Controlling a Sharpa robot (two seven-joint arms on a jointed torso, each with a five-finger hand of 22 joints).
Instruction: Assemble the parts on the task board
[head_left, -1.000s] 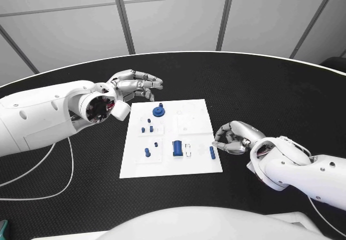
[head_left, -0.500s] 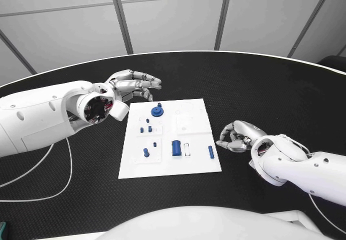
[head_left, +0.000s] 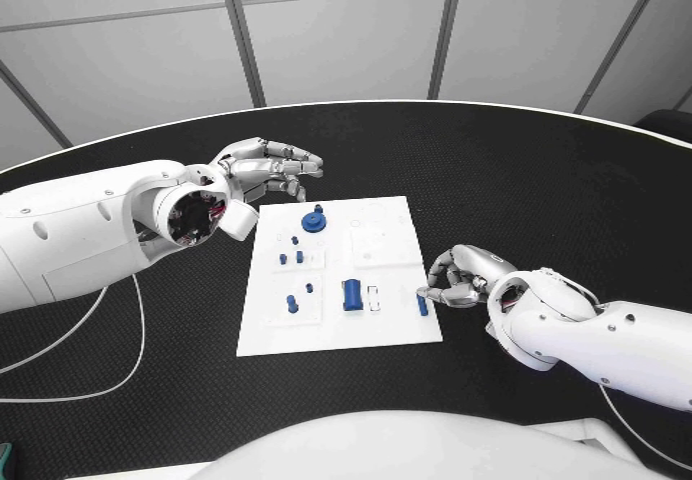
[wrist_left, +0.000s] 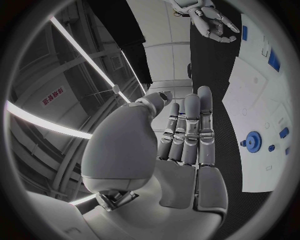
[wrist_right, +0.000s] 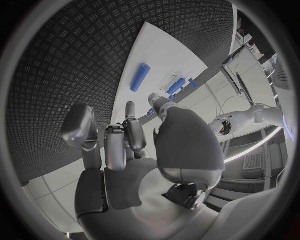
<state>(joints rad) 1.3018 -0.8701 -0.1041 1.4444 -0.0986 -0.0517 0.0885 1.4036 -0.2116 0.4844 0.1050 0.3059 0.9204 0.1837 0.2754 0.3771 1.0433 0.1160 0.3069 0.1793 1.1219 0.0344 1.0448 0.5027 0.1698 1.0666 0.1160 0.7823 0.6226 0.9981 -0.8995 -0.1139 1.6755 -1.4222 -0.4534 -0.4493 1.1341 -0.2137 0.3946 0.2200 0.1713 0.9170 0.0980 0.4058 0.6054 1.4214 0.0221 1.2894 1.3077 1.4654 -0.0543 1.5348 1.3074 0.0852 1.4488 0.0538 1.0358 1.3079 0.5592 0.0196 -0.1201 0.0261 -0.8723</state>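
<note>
left hand (head_left: 267, 165) hovers off the task board's (head_left: 397, 325) far left corner, fingers loosely apart, holding nothing. board lies mid black worktop (head_left: 548, 190) with blue parts: round knob (head_left: 313, 221) at far end, short cylinder (head_left: 352, 295) and thin pin (head_left: 423, 304) nearer. right hand (head_left: 459, 277) at board's right edge, fingers curled beside pin, nothing held.

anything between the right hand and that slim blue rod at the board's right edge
Nothing. In the head view the right hand has its fingers right beside the slim blue rod, with bare white task board around it.
</note>
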